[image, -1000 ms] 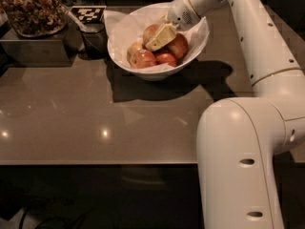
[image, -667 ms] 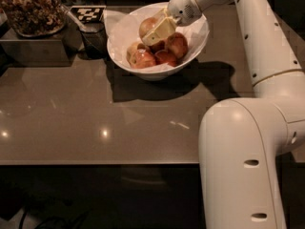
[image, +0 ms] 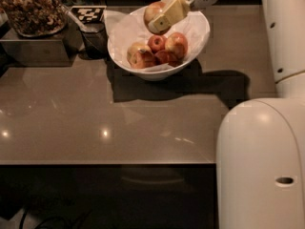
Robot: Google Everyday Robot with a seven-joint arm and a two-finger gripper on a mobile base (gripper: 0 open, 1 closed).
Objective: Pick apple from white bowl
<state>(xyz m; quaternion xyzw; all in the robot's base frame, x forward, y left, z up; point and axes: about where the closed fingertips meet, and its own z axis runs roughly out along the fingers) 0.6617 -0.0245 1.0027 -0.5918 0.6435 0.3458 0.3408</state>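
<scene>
The white bowl [image: 195,42] stands on the brown table, lined with white paper. Several smaller reddish apples [image: 162,49] lie in it. My gripper [image: 159,19] is above the bowl's far rim, shut on the largest apple [image: 152,11], yellow-green with a reddish blush. The apple is lifted clear of the others, and a cream-coloured finger [image: 169,14] covers its right side.
A tray of brown nuts [image: 31,11] sits on a grey box at the back left. A dark cup [image: 94,37] and a checkered marker [image: 88,13] stand left of the bowl. My white arm and base [image: 259,161] fill the right side.
My gripper has risen from inside the bowl with the apple in it and moved toward the back. The other apples stayed in the bowl.
</scene>
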